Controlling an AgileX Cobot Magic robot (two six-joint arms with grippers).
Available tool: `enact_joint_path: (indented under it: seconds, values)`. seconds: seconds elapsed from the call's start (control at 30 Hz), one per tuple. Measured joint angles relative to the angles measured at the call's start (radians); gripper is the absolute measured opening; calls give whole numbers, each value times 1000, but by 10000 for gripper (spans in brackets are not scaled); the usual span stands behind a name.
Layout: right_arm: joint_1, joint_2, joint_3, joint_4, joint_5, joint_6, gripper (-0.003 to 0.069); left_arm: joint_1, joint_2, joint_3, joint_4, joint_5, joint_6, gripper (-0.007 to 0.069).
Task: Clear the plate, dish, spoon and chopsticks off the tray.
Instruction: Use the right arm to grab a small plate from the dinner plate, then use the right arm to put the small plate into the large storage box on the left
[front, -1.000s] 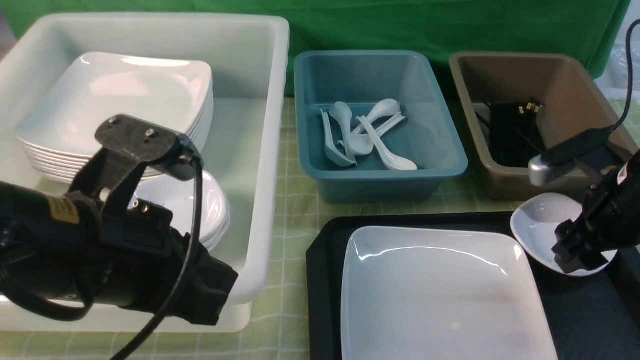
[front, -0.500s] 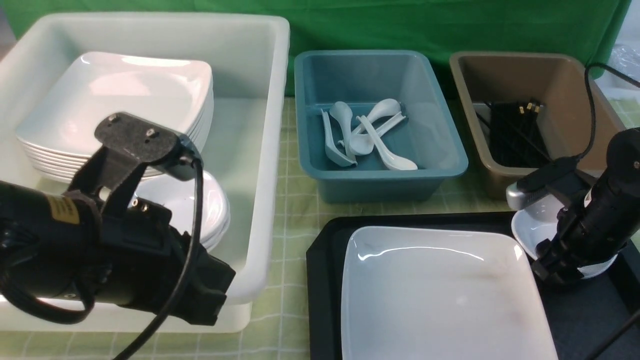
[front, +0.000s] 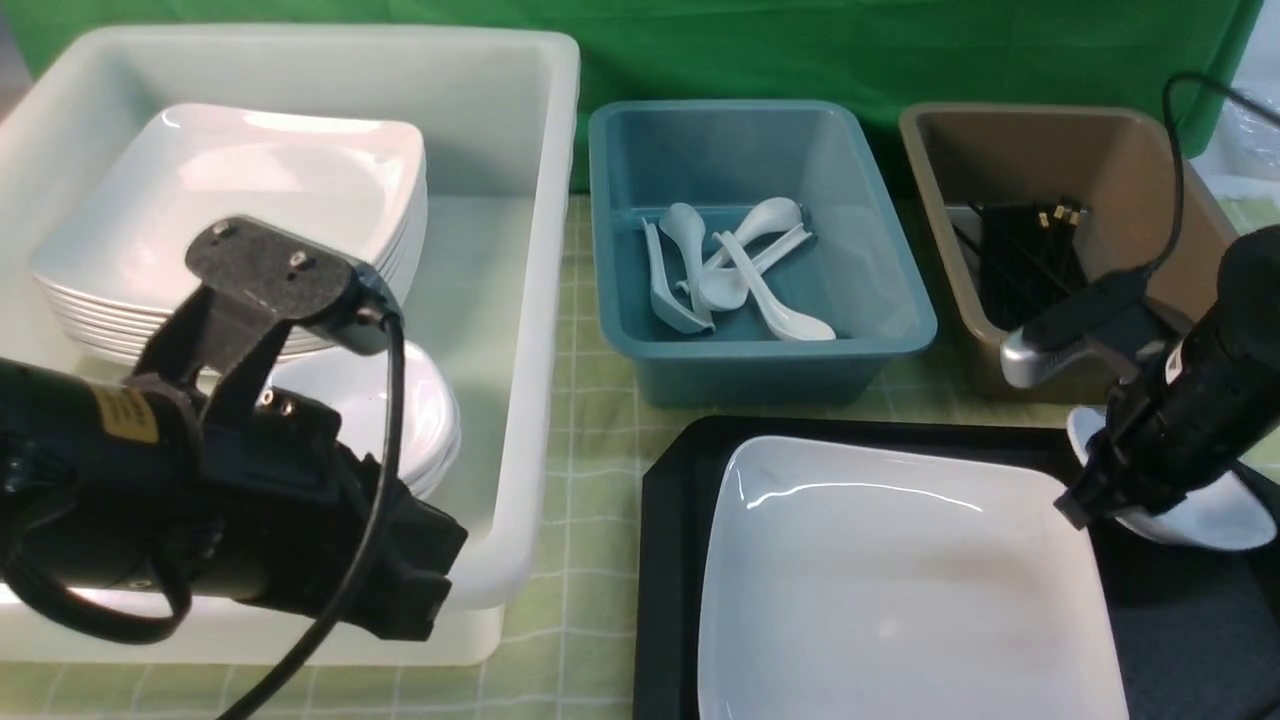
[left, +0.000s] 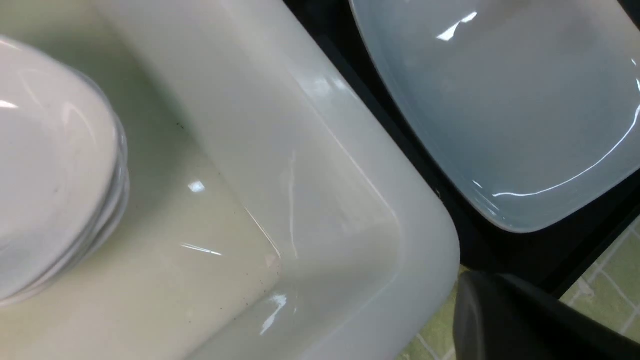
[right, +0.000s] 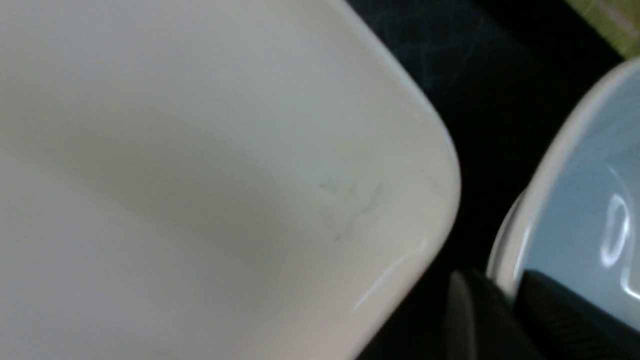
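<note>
The large white plate (front: 900, 580) lies on the black tray (front: 670, 560) at the lower right. Beside it, on the tray's right side, the small white dish (front: 1215, 515) sits tilted. My right gripper (front: 1080, 508) is shut on the dish's near-left rim; the right wrist view shows the rim (right: 505, 250) pinched between the two black fingers of the gripper (right: 505, 292). My left gripper (front: 410, 590) hangs shut and empty over the white bin's front corner. Several white spoons (front: 730, 270) lie in the teal bin, and black chopsticks (front: 1030, 260) in the brown bin.
A big white bin (front: 540, 300) at the left holds a stack of square plates (front: 250, 200) and a stack of small dishes (front: 420, 410). The teal bin (front: 900, 335) and the brown bin (front: 965, 300) stand behind the tray. A green checked cloth covers the table.
My right gripper went from open to shut on the dish's rim. The dish tipped and slid to the right, and the tray with the plate shifted right too. The left arm stayed put.
</note>
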Motion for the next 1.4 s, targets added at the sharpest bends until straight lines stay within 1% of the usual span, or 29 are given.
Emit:
enact_joint_path:
  seconds: [0.07,0.2,0.27,0.33,0.37,0.4,0.47,0.53,0.57,0.63,0.73,0.77,0.8,0.83,0.87,0.9,0.93,1.0,1.03,1.1,1.17,1.3,1.37,1.4]
  values:
    - [28,-68,-12,9,19,17,66,0,0,0,3,-23,-24,3]
    - [71,-186,-45,39,32,86,64,0,0,0,18,-82,-74,3]
    - [96,-230,-67,51,33,94,64,0,0,0,21,-100,-83,3]
    - [151,-279,-121,87,13,102,64,0,0,-13,28,-117,-111,3]
    - [156,-282,-126,91,10,102,64,0,0,-14,28,-117,-115,3]
    - [205,-290,-161,139,-14,85,64,0,0,-39,46,-122,-156,3]
    - [270,-284,-211,201,-52,44,64,0,1,-80,87,-129,-206,3]
    - [342,-259,-255,258,-102,-1,64,2,3,-126,150,-128,-266,3]
    - [389,-233,-287,280,-129,-17,64,11,3,-160,195,-124,-323,3]
    - [464,-177,-347,298,-179,-26,64,42,5,-202,250,-118,-380,3]
    - [554,-83,-436,304,-261,-27,64,112,5,-254,282,-99,-415,3]
    - [582,-54,-462,306,-280,-27,64,154,5,-265,287,-83,-417,3]
    - [587,-39,-476,306,-283,-27,64,162,5,-269,287,-79,-418,3]
    - [620,13,-524,309,-302,-27,64,220,5,-274,289,-51,-419,3]
    - [639,44,-551,311,-310,-27,64,255,5,-274,290,-33,-420,3]
    - [662,107,-602,311,-316,-27,64,327,5,-274,293,10,-421,3]
    - [671,123,-614,311,-316,-27,64,345,5,-274,293,21,-421,3]
    - [687,186,-656,312,-317,-27,64,412,4,-274,296,54,-421,3]
    - [700,249,-689,311,-317,-32,64,464,-2,-271,291,69,-416,3]
    - [707,309,-714,311,-319,-49,64,515,-11,-265,264,78,-391,3]
    - [714,377,-736,310,-319,-63,64,550,-22,-258,214,88,-346,3]
    - [720,461,-750,307,-333,-77,74,567,-33,-256,140,88,-283,3]
    - [720,488,-754,303,-346,-77,104,567,-33,-255,116,88,-263,3]
    - [720,495,-755,302,-351,-74,131,567,-33,-254,110,88,-258,3]
